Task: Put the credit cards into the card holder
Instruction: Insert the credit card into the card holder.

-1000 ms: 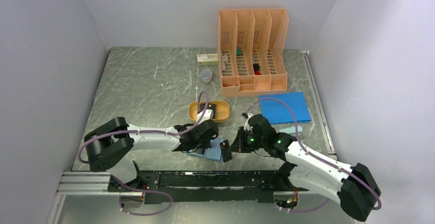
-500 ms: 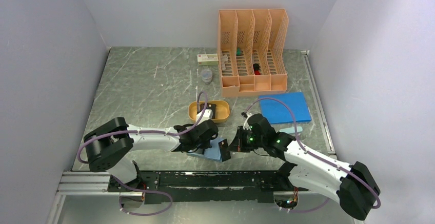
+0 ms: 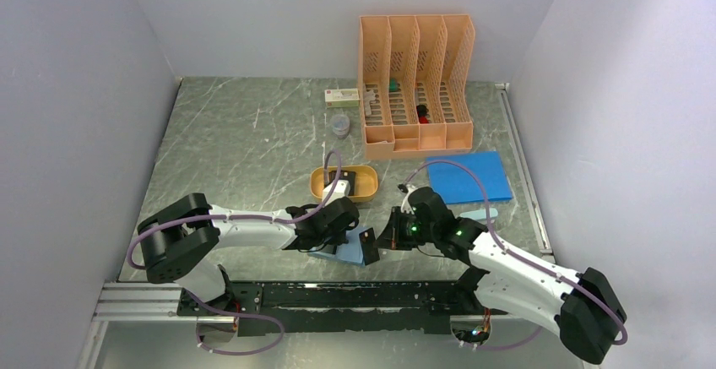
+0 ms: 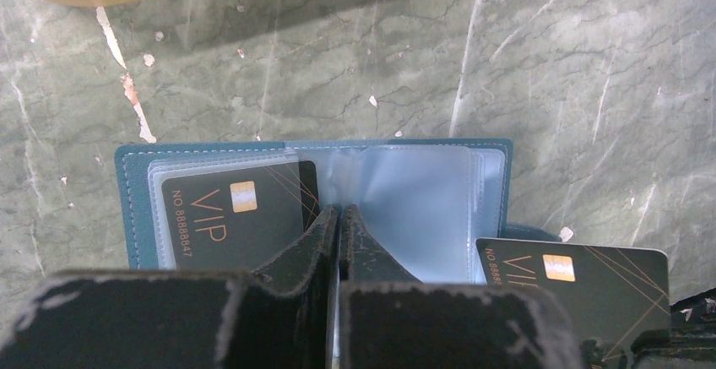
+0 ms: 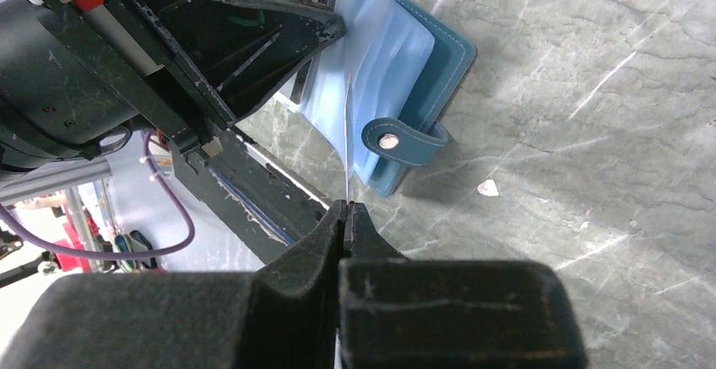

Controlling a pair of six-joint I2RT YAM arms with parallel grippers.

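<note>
My left arm lies low across the near edge and stretches rightward. The left gripper points down with its fingers pressed together. My right arm reaches leftward, also low, and the right gripper is clamped on a credit card. The two grippers sit just beside each other.

A lab bench: bare white walls, aluminium mounting rail.

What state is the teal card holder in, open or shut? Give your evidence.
Open. The card holder lies spread, clear pockets exposed, a VIP card in one, snap tab unfastened.
</note>
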